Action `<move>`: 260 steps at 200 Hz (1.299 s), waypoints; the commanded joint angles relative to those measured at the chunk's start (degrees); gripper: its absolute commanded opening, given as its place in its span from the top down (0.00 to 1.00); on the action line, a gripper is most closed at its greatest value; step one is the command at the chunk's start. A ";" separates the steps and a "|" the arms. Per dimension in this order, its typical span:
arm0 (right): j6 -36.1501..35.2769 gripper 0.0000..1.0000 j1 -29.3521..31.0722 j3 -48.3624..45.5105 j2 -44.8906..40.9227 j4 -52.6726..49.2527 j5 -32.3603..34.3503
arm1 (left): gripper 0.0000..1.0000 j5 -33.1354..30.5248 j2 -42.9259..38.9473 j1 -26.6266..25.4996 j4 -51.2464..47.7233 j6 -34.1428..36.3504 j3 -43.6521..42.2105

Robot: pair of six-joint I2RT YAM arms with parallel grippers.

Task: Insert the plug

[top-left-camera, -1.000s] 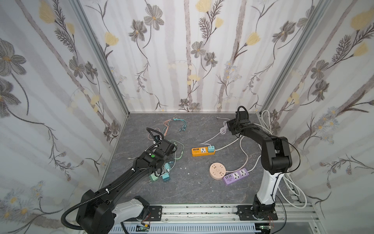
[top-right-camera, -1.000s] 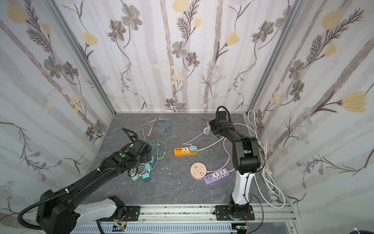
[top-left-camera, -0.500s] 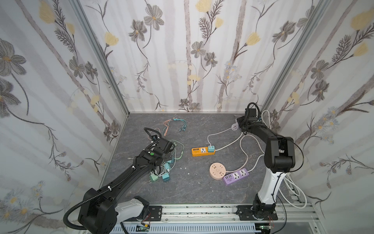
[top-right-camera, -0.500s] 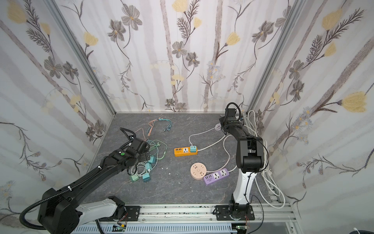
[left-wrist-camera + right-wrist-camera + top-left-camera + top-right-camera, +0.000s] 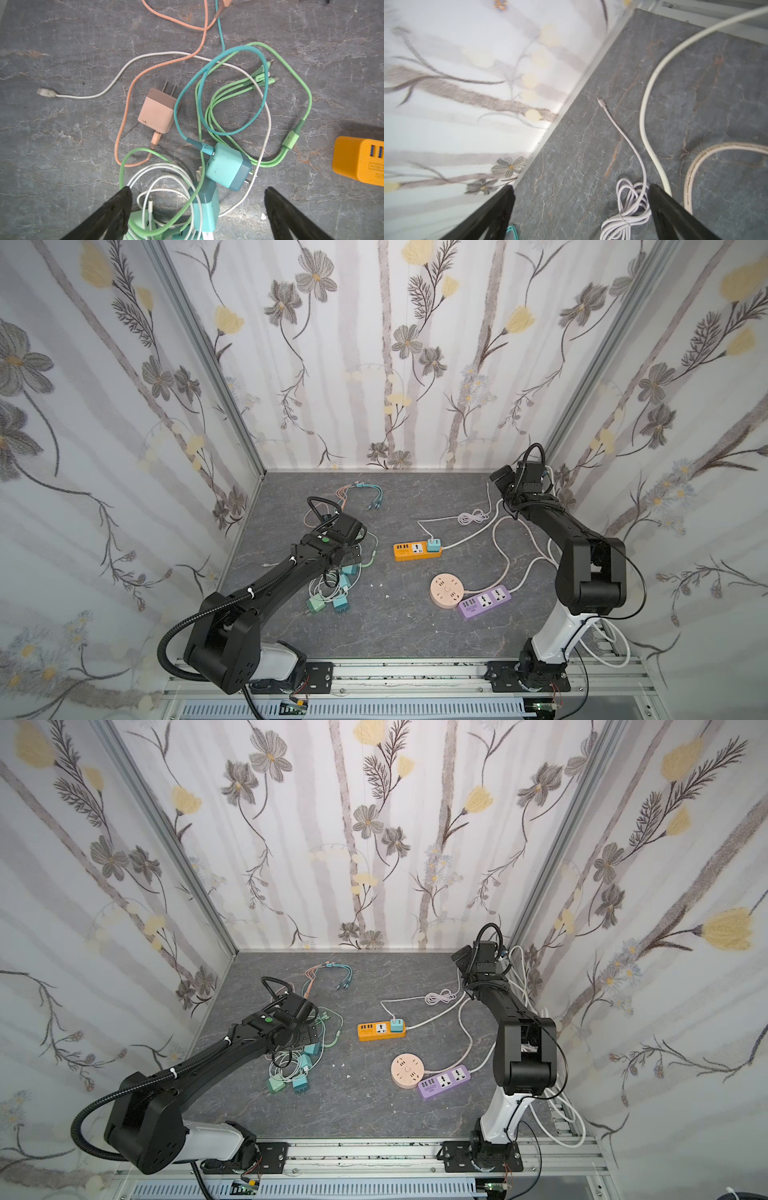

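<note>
- The left gripper (image 5: 197,190) is hovering with its jaws spread wide and nothing between them, above a tangle of cables (image 5: 257,116) on the grey stone-patterned table (image 5: 62,52).
- In that heap, a pink charger (image 5: 156,111) is lying flat with its two prongs pointing away from the gripper and an orange-pink lead plugged into its back.
- A teal charger (image 5: 227,166) is lying near it, closer to the fingers (image 5: 116,212), with a blue lead running into it.
- At mid-table, a teal plug (image 5: 434,544) is sitting in the socket at the right end of the orange power strip (image 5: 409,552), as both top views show. A white cord is trailing from that end of the strip.
- A round pink socket hub (image 5: 446,591) and a purple power strip (image 5: 484,601) are lying just beside each other, nearer the front rail.
- The right gripper (image 5: 581,187) is hanging by the far right corner, close to the floral wall (image 5: 456,104). Its jaws are standing wide apart and gripping nothing.
- Beneath it, a coiled lilac cable (image 5: 627,212) is resting on the table, its free connector end stretching out towards the wall.
</note>
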 commanded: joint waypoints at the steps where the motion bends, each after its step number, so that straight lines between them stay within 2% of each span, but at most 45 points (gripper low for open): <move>1: -8.94 0.01 0.43 -1.87 -2.81 7.93 -8.39 | 0.03 0.78 0.60 0.12 2.96 -7.03 0.10; 23: -17.19 0.01 3.59 -2.37 -5.37 7.04 -12.23 | 0.00 -2.60 0.36 0.54 2.62 -8.59 0.39; 38: -21.23 0.01 6.38 -3.78 -6.77 8.07 -13.97 | 0.00 -2.43 0.18 2.05 2.57 -6.50 0.72; 74: -26.53 0.06 13.40 -9.34 -8.78 19.71 -24.22 | 0.00 -0.83 -2.22 6.16 2.38 -1.76 0.33; 91: -35.52 0.09 18.75 -9.33 -9.05 18.65 -25.53 | 0.00 -1.69 -4.62 8.13 2.20 -2.38 -1.07; 108: -47.76 0.07 25.14 -8.23 -8.62 14.34 -25.76 | 0.00 -1.25 -7.11 10.32 2.59 -2.61 -3.02; 143: -65.29 0.07 37.25 1.46 -2.63 -5.18 -21.06 | 0.00 -0.29 -13.17 14.33 2.72 -1.76 -6.74; 194: -82.25 0.08 49.08 12.13 8.52 -19.05 -11.50 | 0.00 0.67 -17.85 20.01 1.07 -0.92 -9.33; 229: -89.25 0.10 54.18 22.56 18.32 -29.64 -3.65 | 0.00 3.59 -21.18 25.35 1.10 -0.85 -11.44; 260: -88.89 0.12 56.14 29.29 24.22 -33.66 -1.60 | 0.00 6.61 -24.69 29.43 1.89 -0.72 -14.07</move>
